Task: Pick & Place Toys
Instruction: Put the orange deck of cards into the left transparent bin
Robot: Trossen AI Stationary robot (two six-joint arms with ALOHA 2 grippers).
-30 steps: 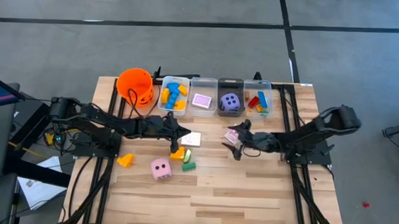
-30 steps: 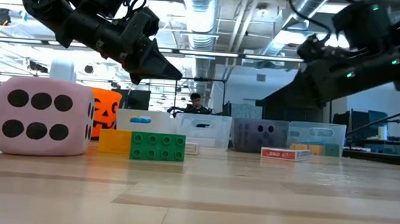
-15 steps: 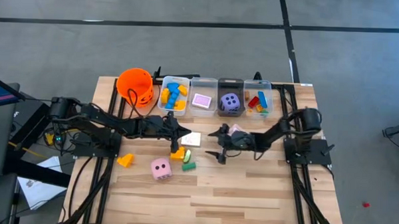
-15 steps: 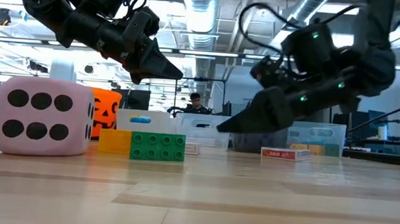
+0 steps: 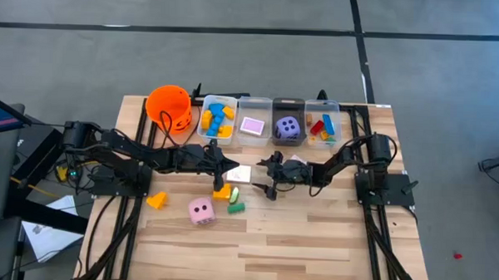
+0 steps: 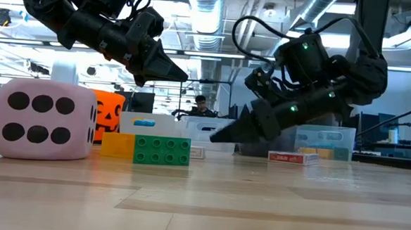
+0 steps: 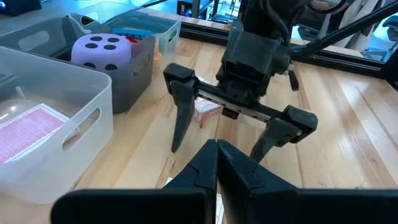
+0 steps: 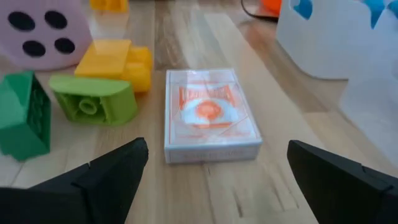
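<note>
A white card pack with an orange print (image 8: 211, 115) lies flat on the table (image 5: 239, 174). My right gripper (image 5: 266, 177) is open just to its right, low over the table, with the pack ahead of its spread fingers (image 8: 211, 180); it touches nothing. My left gripper (image 5: 229, 166) is shut and empty, hovering above the pack's far-left side (image 6: 179, 75). A yellow block (image 8: 115, 62), two green blocks (image 8: 93, 99) and the pink die (image 5: 201, 210) lie on the near side of the pack. A second, pink-and-white card pack (image 7: 207, 110) lies under my right arm.
Four clear bins (image 5: 254, 123) stand along the far edge, holding blocks, a card pack and the purple die (image 5: 289, 127). The orange bucket (image 5: 169, 106) stands left of them. An orange block (image 5: 157, 201) lies near the left. The near third of the table (image 5: 312, 250) is bare wood.
My right gripper has moved toward the table's left edge and come down, from over the pink-and-white card pack to just right of the white pack, its arm folding back at the elbow. My left gripper has kept still.
</note>
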